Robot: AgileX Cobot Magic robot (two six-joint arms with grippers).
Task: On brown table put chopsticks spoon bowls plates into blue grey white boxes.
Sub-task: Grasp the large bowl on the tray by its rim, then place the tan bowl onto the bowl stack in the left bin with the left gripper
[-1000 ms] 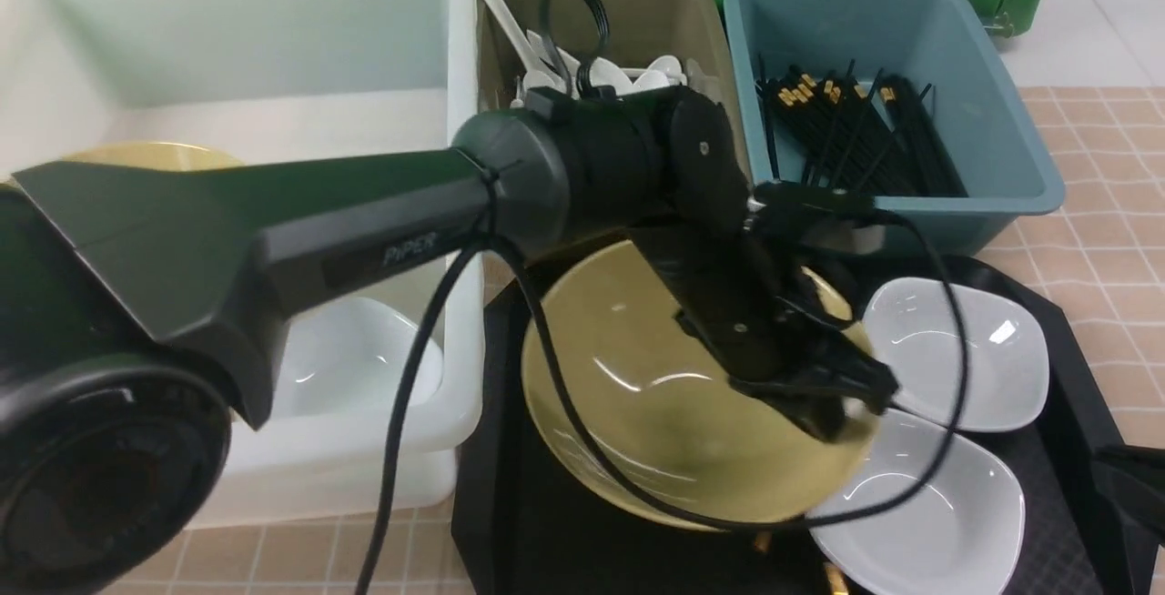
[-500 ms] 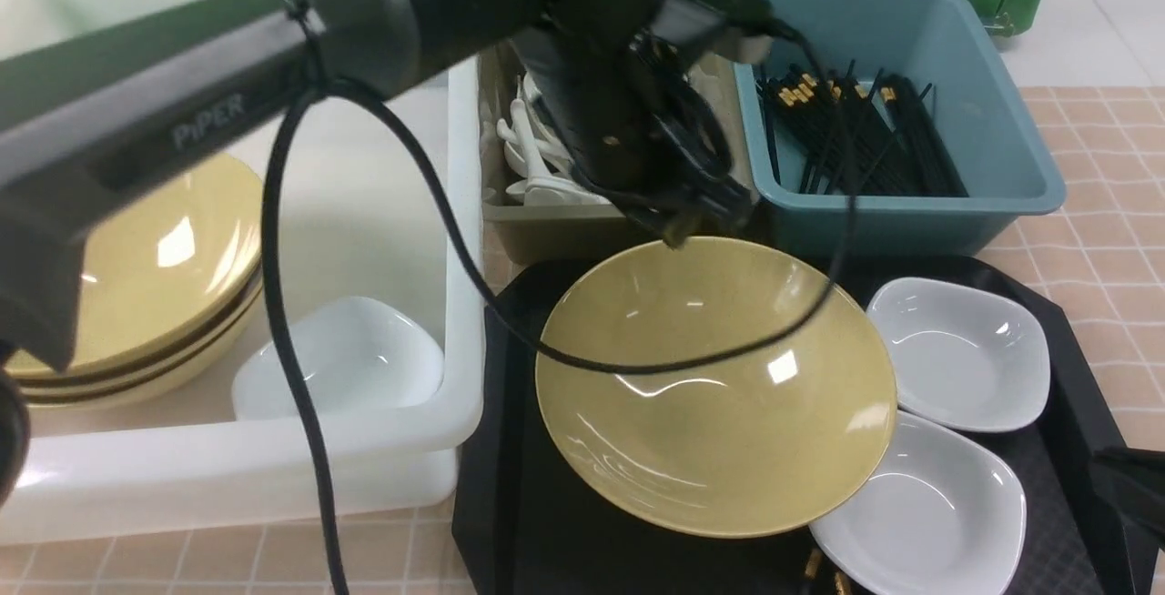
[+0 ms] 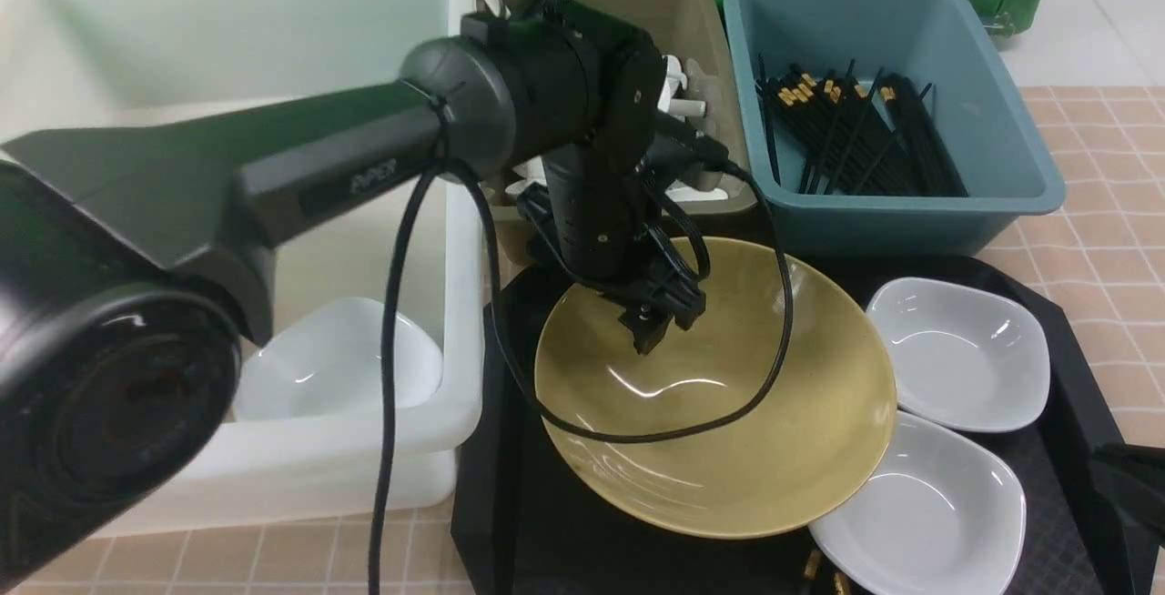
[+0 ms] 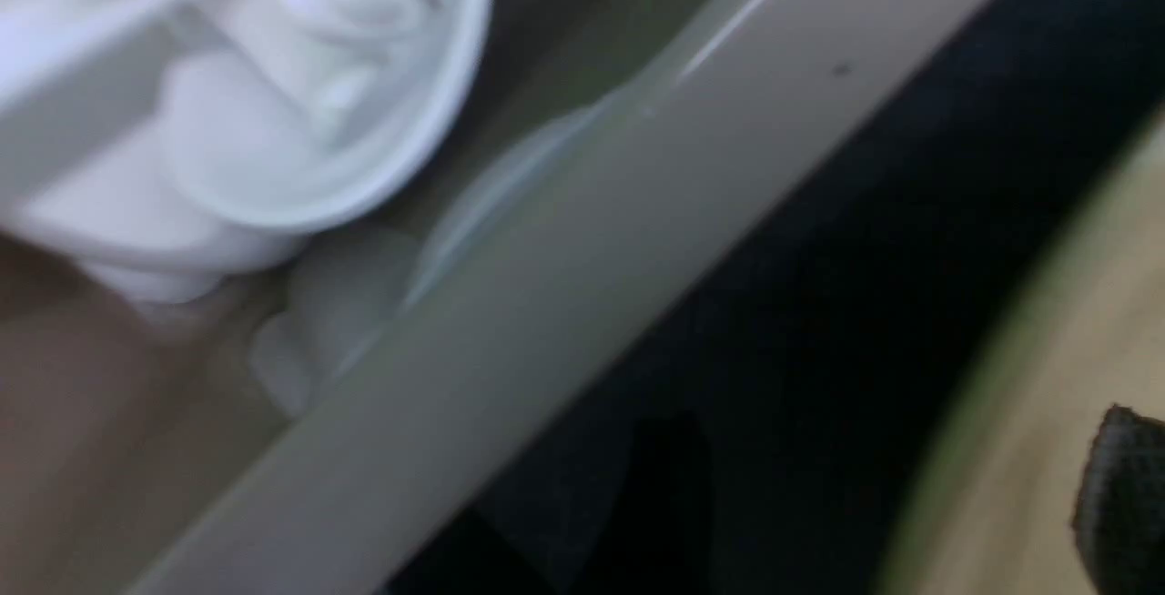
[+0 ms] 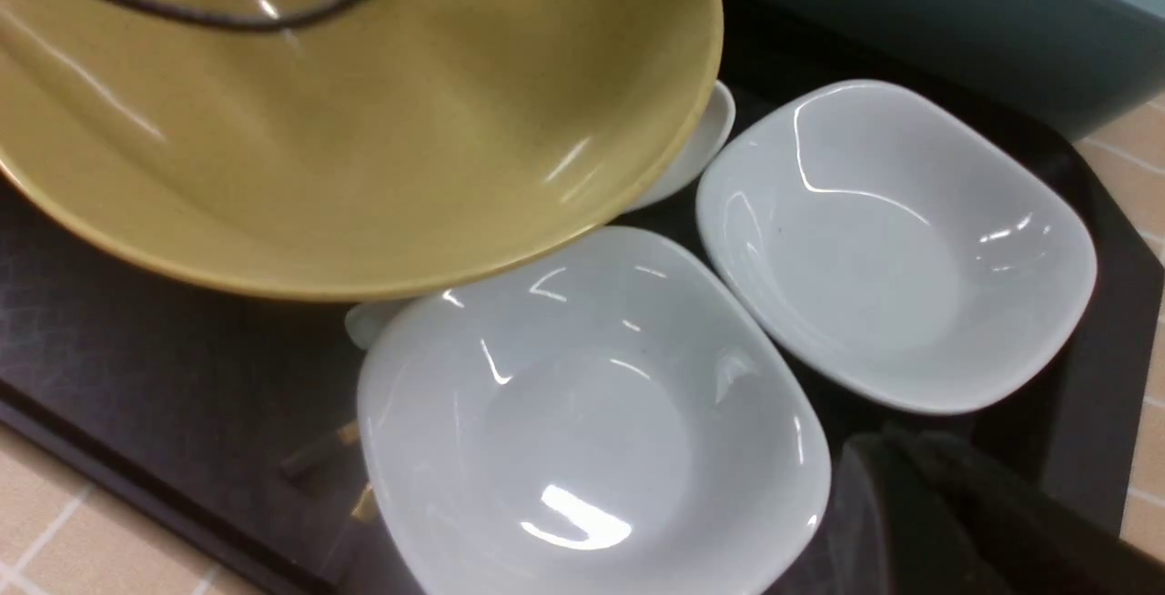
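Observation:
A wide tan bowl (image 3: 728,413) lies on the black tray, also in the right wrist view (image 5: 364,122). My left gripper (image 3: 657,327) points down at the bowl's far rim. In the left wrist view (image 4: 896,486) its jaws are open, one finger (image 4: 1121,495) inside the bowl and the other dim outside it. Two white plates (image 3: 956,354) (image 3: 919,504) lie right of the bowl. My right gripper (image 5: 910,513) is shut and empty beside the near plate (image 5: 582,413). Gold chopstick ends (image 3: 824,572) show under the bowl. Chopsticks (image 3: 856,136) fill the blue box (image 3: 1019,149).
The white tub (image 3: 455,331) at the left holds a white plate (image 3: 337,368). The grey box (image 3: 719,49) behind the bowl holds white spoons (image 3: 683,99). The black tray (image 3: 510,504) sits on the brown table (image 3: 1101,249). My left arm spans the tub.
My left gripper left the bowl's near right rim, rose over the grey box, then came down at the bowl's far rim. The bowl settled slightly to the right.

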